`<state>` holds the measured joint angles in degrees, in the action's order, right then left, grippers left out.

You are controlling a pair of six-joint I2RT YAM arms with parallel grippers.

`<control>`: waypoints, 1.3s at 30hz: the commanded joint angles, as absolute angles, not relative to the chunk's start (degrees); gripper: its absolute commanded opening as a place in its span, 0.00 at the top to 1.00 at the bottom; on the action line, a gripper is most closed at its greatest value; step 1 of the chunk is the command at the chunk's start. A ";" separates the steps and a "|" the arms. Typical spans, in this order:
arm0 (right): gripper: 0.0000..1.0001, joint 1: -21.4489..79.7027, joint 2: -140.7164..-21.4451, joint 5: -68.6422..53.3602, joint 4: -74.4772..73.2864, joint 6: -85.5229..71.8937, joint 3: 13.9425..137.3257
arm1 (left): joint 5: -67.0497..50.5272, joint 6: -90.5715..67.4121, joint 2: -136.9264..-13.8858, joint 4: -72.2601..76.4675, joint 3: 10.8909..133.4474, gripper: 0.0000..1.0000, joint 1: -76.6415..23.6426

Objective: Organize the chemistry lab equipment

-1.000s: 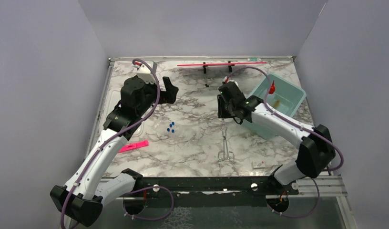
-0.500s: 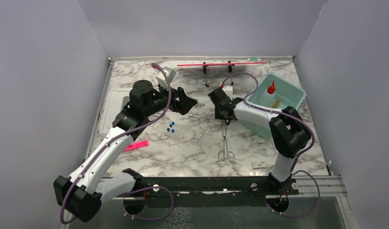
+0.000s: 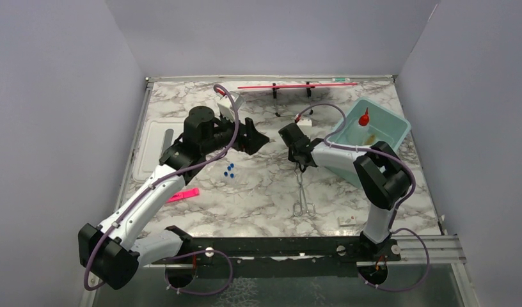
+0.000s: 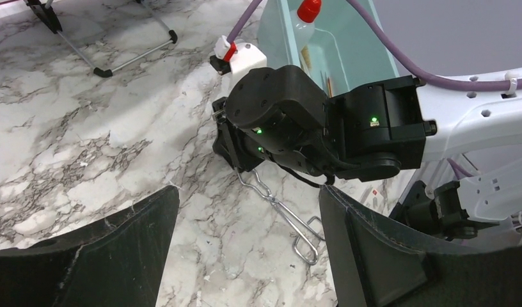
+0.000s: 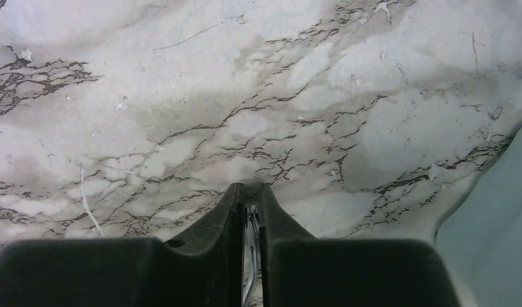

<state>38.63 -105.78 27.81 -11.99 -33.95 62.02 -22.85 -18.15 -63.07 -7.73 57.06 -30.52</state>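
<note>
The metal forceps (image 3: pixel 302 192) lie on the marble table, ring handles toward the near edge. My right gripper (image 3: pixel 300 162) is down at their far tip, jaws nearly closed around the thin metal arms (image 5: pixel 251 220). In the left wrist view the forceps (image 4: pixel 279 208) run out from under that gripper (image 4: pixel 237 170). My left gripper (image 3: pixel 257 135) is open and empty, hovering left of the right one. Blue-capped tubes (image 3: pixel 229 171) lie left of centre. The squeeze bottle with red nozzle (image 3: pixel 364 118) and a tan brush (image 3: pixel 370 136) are in the teal bin (image 3: pixel 391 121).
The long red rod on its black stand (image 3: pixel 297 85) runs along the back edge. A flat pink strip (image 3: pixel 180 195) lies at the left. A white tray (image 3: pixel 150 150) sits at the far left. The teal bin's wall (image 5: pixel 495 211) is just right of my right gripper.
My left gripper swung right toward the table's middle. My right gripper moved left and down onto the forceps' far tip, its arm folding back. The forceps have not moved.
</note>
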 commanded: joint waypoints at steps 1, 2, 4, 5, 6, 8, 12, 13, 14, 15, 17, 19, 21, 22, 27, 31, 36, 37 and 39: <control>0.90 38.71 -105.95 30.81 -12.66 -36.26 59.69 | -19.51 -18.83 -63.15 -6.31 57.48 0.18 -30.85; 0.93 38.75 -104.96 31.09 -12.99 -36.14 59.55 | -18.75 -18.80 -63.15 -6.52 57.46 0.18 -30.85; 0.98 38.71 -103.42 31.35 -13.90 -35.84 59.81 | -18.15 -18.77 -63.32 -6.84 57.40 0.18 -30.85; 0.99 38.74 -102.66 31.41 -14.32 -35.66 60.00 | -18.11 -18.91 -63.43 -6.85 57.27 0.18 -30.85; 0.99 38.72 -101.75 31.29 -14.78 -35.60 60.18 | -18.11 -19.24 -63.64 -6.71 57.11 0.18 -30.89; 0.99 38.72 -99.74 30.70 -15.59 -35.52 60.51 | -18.37 -20.10 -64.23 -6.52 56.81 0.18 -31.00; 0.99 38.74 -95.13 28.46 -16.99 -36.09 60.90 | -18.86 -21.07 -66.28 -6.33 56.62 0.17 -32.04; 0.99 38.72 -93.82 27.96 -17.19 -36.20 60.87 | -18.88 -21.13 -66.73 -6.02 56.60 0.17 -32.39; 0.99 38.74 -92.45 27.38 -17.30 -36.33 60.83 | -18.94 -21.10 -67.27 -5.77 56.60 0.17 -32.83; 1.00 38.70 -91.21 27.00 -17.48 -36.57 60.74 | -19.02 -21.09 -67.81 -5.43 56.60 0.17 -33.24; 0.99 38.72 -88.42 26.43 -17.98 -37.01 60.91 | -19.89 -21.50 -69.06 -4.30 56.73 0.19 -33.90; 0.99 38.72 -85.97 26.02 -18.85 -37.61 61.35 | -21.23 -23.03 -70.50 -2.19 56.42 0.19 -34.57; 1.00 38.69 -83.53 25.47 -19.15 -37.82 61.77 | -22.65 -25.48 -72.42 1.09 55.29 0.19 -35.23; 1.00 38.76 -82.40 25.30 -19.09 -38.06 61.85 | -23.50 -26.78 -73.65 2.78 54.82 0.20 -35.51; 0.99 38.77 -78.94 24.38 -19.59 -39.46 62.73 | -27.22 -28.41 -81.62 5.44 57.12 0.21 -36.53; 1.00 38.67 -77.98 24.21 -21.43 -41.94 63.96 | -29.93 -29.30 -87.27 10.03 59.17 0.22 -37.98; 1.00 38.71 -77.69 23.54 -21.87 -44.88 64.05 | -29.68 -29.89 -93.60 14.88 60.19 0.26 -39.57; 0.99 38.75 -77.57 23.18 -21.82 -45.36 63.89 | -30.22 -30.11 -94.73 15.73 60.50 0.27 -39.86; 0.99 38.68 -77.18 22.42 -21.77 -46.55 63.65 | -30.35 -29.84 -96.66 15.99 61.47 0.33 -40.64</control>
<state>38.63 -79.40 24.27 -20.80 -42.50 62.30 -27.62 -29.17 -93.51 10.02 58.35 -39.33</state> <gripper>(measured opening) 0.100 0.733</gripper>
